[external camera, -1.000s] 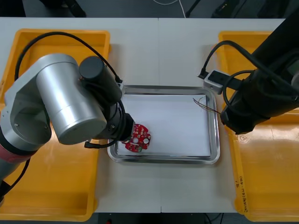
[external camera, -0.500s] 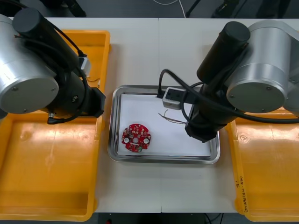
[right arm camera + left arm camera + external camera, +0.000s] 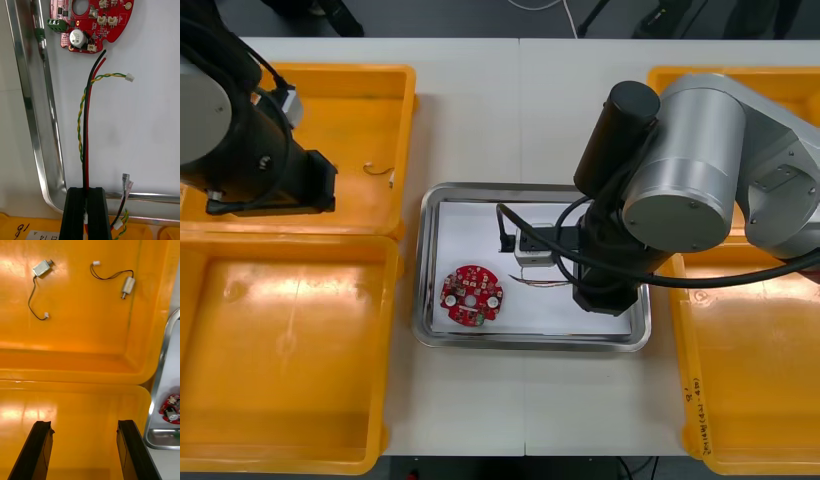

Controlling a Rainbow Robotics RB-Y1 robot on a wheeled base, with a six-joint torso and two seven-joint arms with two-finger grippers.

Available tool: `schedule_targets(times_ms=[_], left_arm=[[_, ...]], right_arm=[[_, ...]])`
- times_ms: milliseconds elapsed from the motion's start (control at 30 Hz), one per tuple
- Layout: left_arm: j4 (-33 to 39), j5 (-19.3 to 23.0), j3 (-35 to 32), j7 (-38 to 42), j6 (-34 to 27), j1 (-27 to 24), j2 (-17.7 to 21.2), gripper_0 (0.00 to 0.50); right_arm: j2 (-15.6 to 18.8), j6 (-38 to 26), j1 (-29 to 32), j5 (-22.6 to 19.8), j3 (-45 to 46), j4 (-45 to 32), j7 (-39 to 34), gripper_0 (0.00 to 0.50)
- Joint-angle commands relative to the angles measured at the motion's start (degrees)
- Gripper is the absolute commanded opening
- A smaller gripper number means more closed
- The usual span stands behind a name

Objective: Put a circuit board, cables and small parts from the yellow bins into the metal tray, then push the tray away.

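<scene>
A round red circuit board (image 3: 471,295) lies flat in the near left part of the white-lined metal tray (image 3: 635,335). My right gripper (image 3: 86,191) hangs over the tray's right side, shut on a bundle of cables (image 3: 87,123): black, red and twisted yellow-green wires. The cables run over the tray floor to the circuit board (image 3: 92,18), and their short ends hang beside the fingers. In the front view my right arm (image 3: 680,170) hides that gripper's fingers. My left gripper (image 3: 84,450) stands open and empty over the ridge between the two left bins.
Two small metal parts (image 3: 41,268) (image 3: 127,285) with thin black wires lie in the far left yellow bin (image 3: 395,80). The near left bin (image 3: 290,350) looks bare. Right bins (image 3: 740,380) flank the tray. The tray's corner rim (image 3: 161,363) sits beside my left fingers.
My left arm let go of the circuit board in the tray and drew back over the left bins. My right arm came in over the tray with the cables.
</scene>
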State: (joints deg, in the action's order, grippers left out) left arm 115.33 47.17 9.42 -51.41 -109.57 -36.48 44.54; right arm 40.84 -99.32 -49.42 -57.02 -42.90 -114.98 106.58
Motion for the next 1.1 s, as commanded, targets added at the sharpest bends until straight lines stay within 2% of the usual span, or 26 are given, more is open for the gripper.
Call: schedule_targets(times_ms=[33, 167, 400, 800, 1100], left_arm=[[-2.04, 1.17, -5.90, -7.22, -0.43, -1.23, 3.45, 0.500], [-3.36, 1.26, -8.36, -9.41, -0.43, -0.70, 4.41, 0.500], [-8.10, -0.32, -8.98, -14.34, -0.43, -0.70, 5.47, 0.500], [-15.66, -0.41, -8.80, -22.42, 8.59, -0.88, 5.29, 0.500], [-20.85, -0.94, -3.62, -23.21, 10.26, -5.18, 5.29, 0.500]], right_arm=[[-0.67, 2.47, -1.82, 3.06, -2.98, -0.16, 1.97, 0.000], [-0.58, 4.31, -1.74, 5.87, -6.24, 0.20, 1.79, 0.000], [-0.58, 5.19, -1.65, 4.64, -8.08, 4.33, 2.49, 0.000], [-0.58, 9.32, 0.20, 5.34, -10.10, 6.44, 2.76, 0.000], [-0.15, 14.33, 2.22, 7.45, -12.30, 8.28, 2.93, 0.000]])
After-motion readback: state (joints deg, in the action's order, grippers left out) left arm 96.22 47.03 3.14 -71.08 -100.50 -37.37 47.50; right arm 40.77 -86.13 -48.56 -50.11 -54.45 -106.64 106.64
